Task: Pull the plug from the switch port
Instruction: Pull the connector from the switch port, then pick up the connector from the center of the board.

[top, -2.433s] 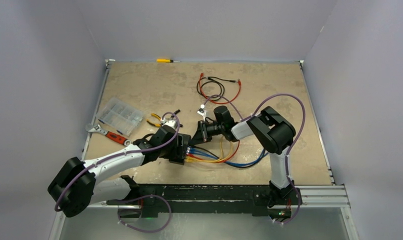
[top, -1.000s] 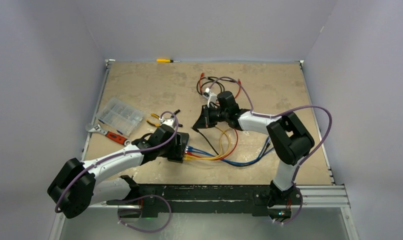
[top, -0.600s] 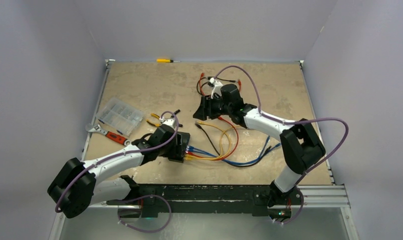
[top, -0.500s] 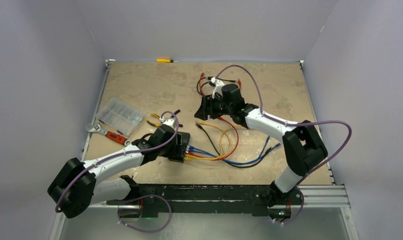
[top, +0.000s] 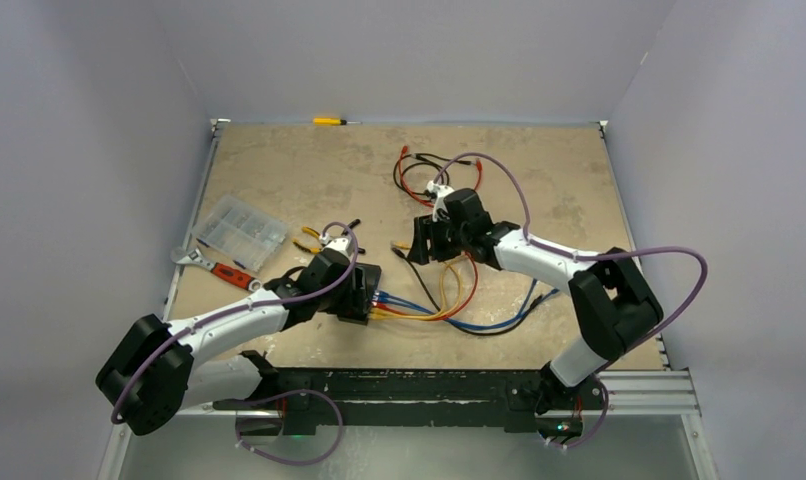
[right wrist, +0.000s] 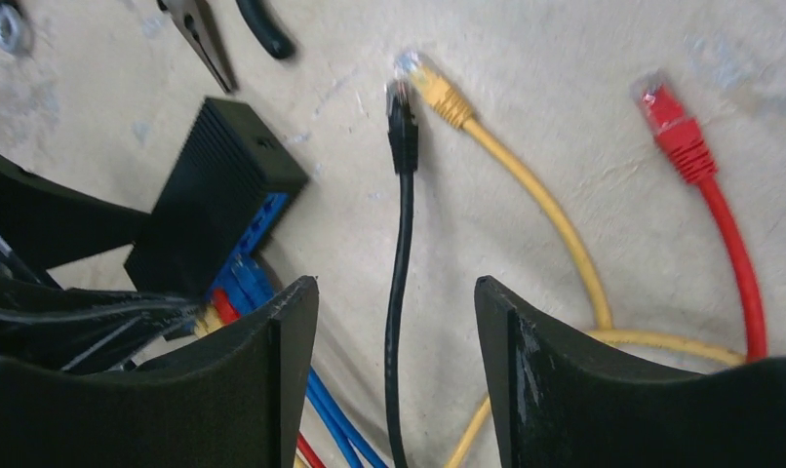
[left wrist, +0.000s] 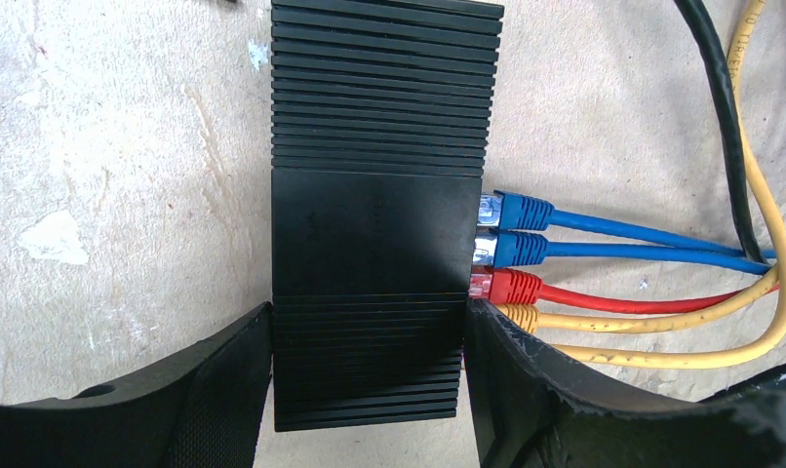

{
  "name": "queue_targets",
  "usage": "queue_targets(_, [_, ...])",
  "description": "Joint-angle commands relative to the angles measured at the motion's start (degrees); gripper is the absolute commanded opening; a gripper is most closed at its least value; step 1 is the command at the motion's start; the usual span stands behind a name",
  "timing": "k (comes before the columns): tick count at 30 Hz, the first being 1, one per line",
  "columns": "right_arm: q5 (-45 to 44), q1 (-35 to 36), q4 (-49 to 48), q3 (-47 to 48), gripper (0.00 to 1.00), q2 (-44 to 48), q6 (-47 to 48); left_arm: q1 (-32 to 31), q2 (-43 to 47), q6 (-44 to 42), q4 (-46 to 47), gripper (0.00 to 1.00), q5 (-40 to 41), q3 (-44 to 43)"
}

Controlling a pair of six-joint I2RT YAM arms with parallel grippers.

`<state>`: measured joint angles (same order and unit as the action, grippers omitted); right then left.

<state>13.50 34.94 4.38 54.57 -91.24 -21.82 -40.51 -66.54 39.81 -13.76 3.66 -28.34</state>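
The flat black switch lies on the table, and my left gripper is shut on its two long sides. Two blue plugs, a red one and yellow ones sit in its ports. A black plug lies loose on the table, apart from the switch, beside a loose yellow plug and a loose red plug. My right gripper hangs open above the black cable and touches nothing. In the top view the right gripper is right of the switch.
A clear compartment box, a red-handled wrench and pliers lie left of the switch. A coil of black and red leads lies behind the right gripper. A yellow screwdriver rests at the back edge.
My right gripper carried the black plug away from the switch, opened and let it drop, then drew back a little toward the near side. The left gripper has not moved.
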Motion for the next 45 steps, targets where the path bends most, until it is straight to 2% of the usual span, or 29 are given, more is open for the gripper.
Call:
queue_targets(1, [-0.63, 1.73, 0.86, -0.93, 0.6, -1.14, 0.6, -0.04, -1.47, 0.01, 1.49, 0.0, -0.95, 1.26])
queue_targets(12, [-0.76, 4.67, -0.13, 0.42, 0.45, -6.67, -0.15, -0.03, -0.58, -0.12, 0.76, 0.0, -0.74, 1.43])
queue_targets(21, [-1.28, 4.86, 0.16, 1.27, 0.08, -6.33, -0.06, -0.01, -0.51, -0.41, 0.22, 0.0, -0.38, 1.0])
queue_targets(24, [-1.36, 4.81, 0.19, 1.53, 0.0, -5.16, -0.06, -0.01, -0.44, -0.33, 0.3, 0.0, -0.37, 1.07])
queue_targets(45, [2.9, 4.83, -1.37, 7.22, 0.0, 8.68, -3.01, -0.01, -2.15, -1.04, -0.03, 0.0, -0.88, -0.51])
